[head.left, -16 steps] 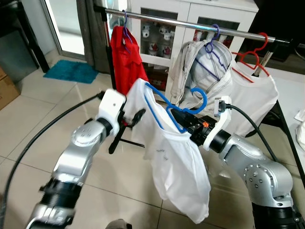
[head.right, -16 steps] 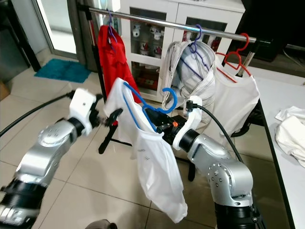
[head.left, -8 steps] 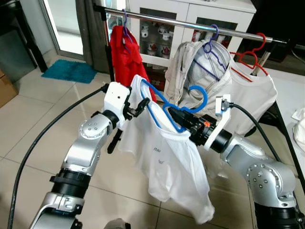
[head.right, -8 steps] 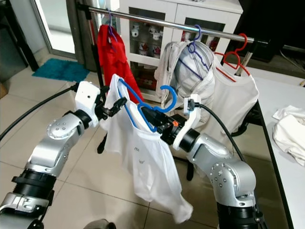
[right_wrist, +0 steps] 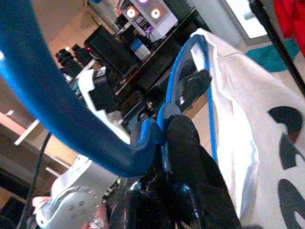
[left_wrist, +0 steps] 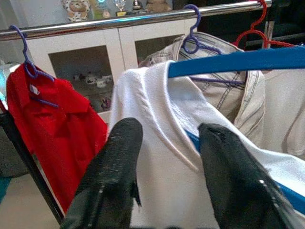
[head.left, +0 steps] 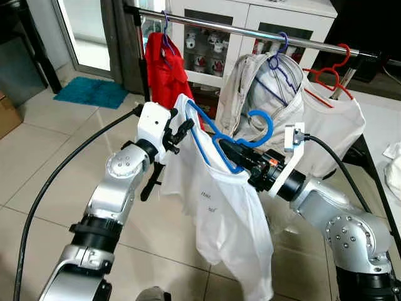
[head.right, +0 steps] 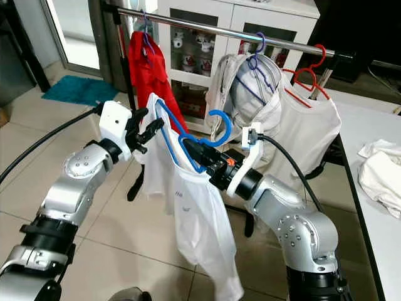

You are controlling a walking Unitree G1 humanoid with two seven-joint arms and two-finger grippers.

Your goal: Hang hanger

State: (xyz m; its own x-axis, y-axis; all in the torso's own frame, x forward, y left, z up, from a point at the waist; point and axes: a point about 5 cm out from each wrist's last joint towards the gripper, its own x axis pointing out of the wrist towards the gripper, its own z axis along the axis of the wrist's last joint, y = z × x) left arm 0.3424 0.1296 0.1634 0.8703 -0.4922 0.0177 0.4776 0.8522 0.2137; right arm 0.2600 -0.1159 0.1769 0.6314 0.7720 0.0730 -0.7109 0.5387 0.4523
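Observation:
A blue hanger (head.left: 259,127) carries a white T-shirt (head.left: 225,213) in mid-air in front of the clothes rail (head.left: 213,25). My right gripper (head.left: 229,151) is shut on the hanger's neck, below the hook; the right wrist view shows a finger (right_wrist: 190,152) pressed against the blue hanger (right_wrist: 71,129). My left gripper (head.left: 178,133) is open at the shirt's left shoulder. In the left wrist view its fingers (left_wrist: 119,171) stand apart, with the white T-shirt (left_wrist: 157,119) and the hanger arm (left_wrist: 238,59) just ahead of them.
The rail holds a red shirt (head.left: 164,69), a beige jacket (head.left: 263,94) and a white shirt on a red hanger (head.left: 332,113), with bare rail between the first two. A white cabinet (head.left: 250,15) stands behind. White clothes lie on a table (head.right: 379,175) at right. Black cables trail from both arms.
My left gripper has risen along the shirt's edge to the shoulder. The shirt hangs about as wide as before. The right gripper keeps its hold.

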